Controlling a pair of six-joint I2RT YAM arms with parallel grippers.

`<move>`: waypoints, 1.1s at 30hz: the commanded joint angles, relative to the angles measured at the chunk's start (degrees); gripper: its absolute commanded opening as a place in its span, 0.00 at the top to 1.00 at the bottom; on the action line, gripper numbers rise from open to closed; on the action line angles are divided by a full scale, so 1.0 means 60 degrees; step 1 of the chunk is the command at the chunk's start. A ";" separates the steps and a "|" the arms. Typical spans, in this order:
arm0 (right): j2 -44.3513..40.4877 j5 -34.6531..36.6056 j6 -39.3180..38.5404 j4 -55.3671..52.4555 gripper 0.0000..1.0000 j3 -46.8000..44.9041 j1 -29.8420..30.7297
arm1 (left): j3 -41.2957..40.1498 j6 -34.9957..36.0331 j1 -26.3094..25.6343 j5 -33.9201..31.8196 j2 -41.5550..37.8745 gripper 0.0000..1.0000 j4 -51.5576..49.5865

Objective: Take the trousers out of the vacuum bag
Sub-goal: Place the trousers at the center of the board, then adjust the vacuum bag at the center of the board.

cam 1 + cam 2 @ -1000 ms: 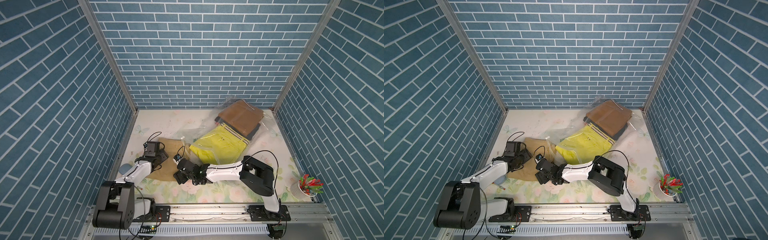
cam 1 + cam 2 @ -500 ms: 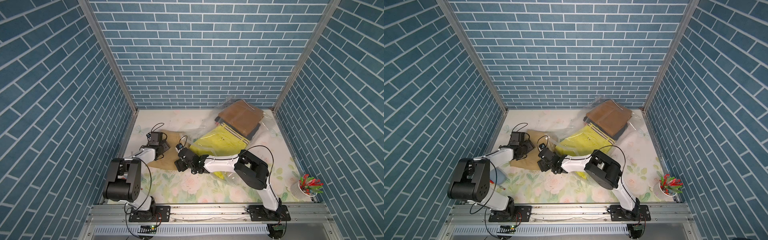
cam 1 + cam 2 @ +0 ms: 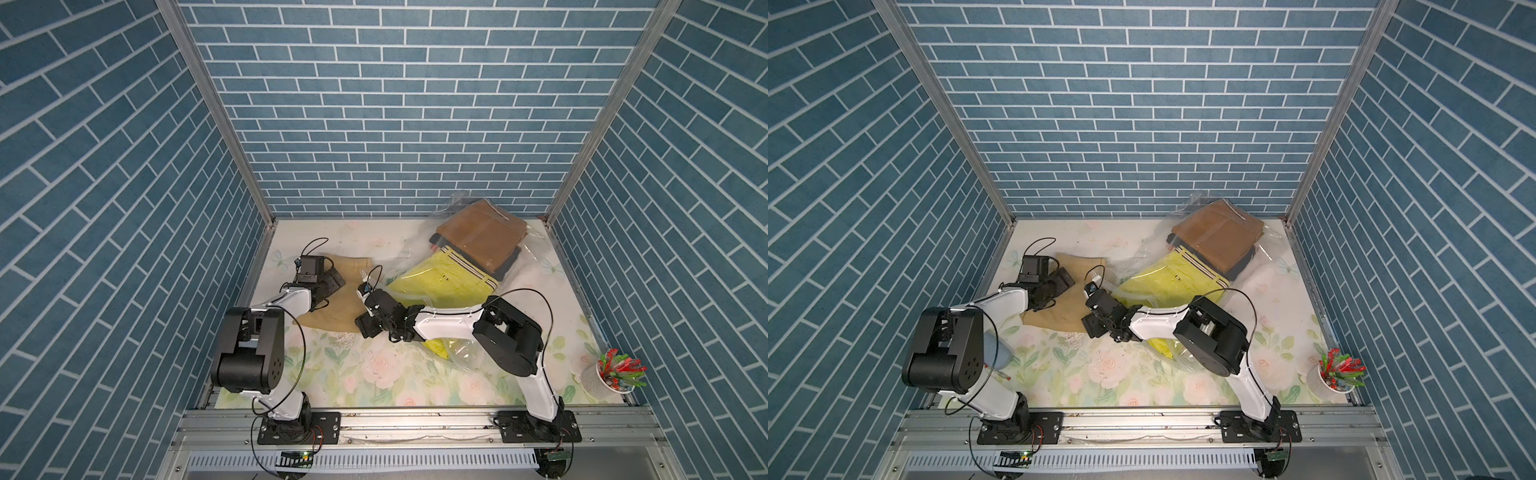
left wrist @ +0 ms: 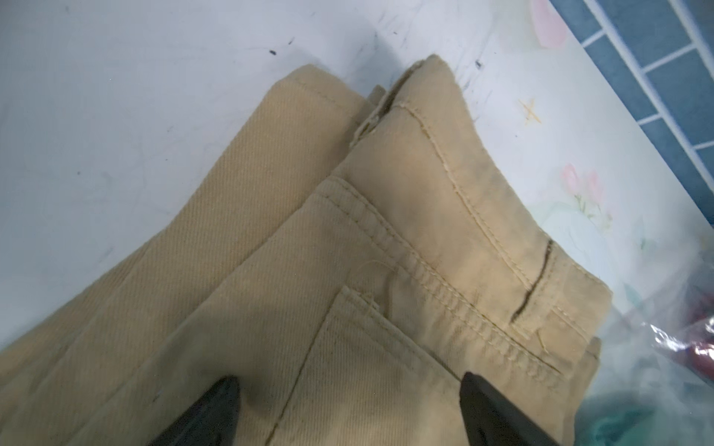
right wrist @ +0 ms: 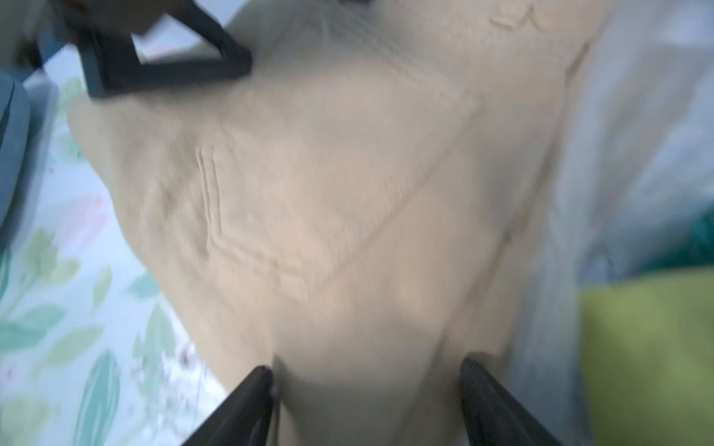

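left gripper (image 4: 347,386) spread above khaki trousers (image 3: 334,318), outside vacuum bag (image 3: 536,257); right gripper (image 5: 367,370) jaws apart at their edge, grip unclear; yellow trousers (image 3: 440,282) inside bag, lying diagonally toward far right corner, nearer right arm

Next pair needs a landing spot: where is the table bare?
Bare: the front middle of the table, nearer than the khaki trousers, and the strip between them and the back wall. Crowded: the vacuum bag fills the back right; a cup of clips holds the front right corner.
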 commanded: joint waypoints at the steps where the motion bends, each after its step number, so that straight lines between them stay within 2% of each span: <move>1: -0.1333 -0.0109 -0.0530 -0.0198 0.21 -0.0860 0.0179 | 0.0290 0.0421 -0.0036 0.0551 -0.0718 0.00 -0.0404; 10: -0.4653 -0.0578 -0.0800 -0.0270 0.19 -0.2547 0.0650 | 0.0989 0.0860 -0.1388 0.0945 -0.2023 0.00 -0.0130; 13: -0.5503 -0.0304 -0.0847 -0.0562 0.18 -0.2720 0.0624 | 0.1335 0.1020 -0.1914 0.1085 -0.1976 0.00 0.0338; 16: -0.6030 0.0267 -0.0866 -0.1092 0.18 -0.2559 0.0450 | 0.1980 0.1276 -0.2534 0.0878 -0.1216 0.01 0.0388; 20: -0.6393 0.0941 -0.0713 -0.1785 0.17 -0.2318 -0.0343 | 0.2458 0.1058 -0.3209 0.0945 -0.0022 0.01 0.0782; 24: -0.6446 0.1000 -0.0603 -0.2207 0.17 -0.2096 -0.1460 | 0.2650 0.0754 -0.3883 0.0781 0.0842 0.01 0.1065; 29: -0.5976 0.0093 -0.0326 -0.1872 0.17 -0.2080 -0.3235 | 0.2783 0.0388 -0.4602 0.0528 0.1892 0.00 0.1191; 33: -0.5333 -0.0407 -0.0114 -0.1481 0.18 -0.2021 -0.4367 | 0.2656 0.0039 -0.4812 0.0449 0.2460 0.00 0.1596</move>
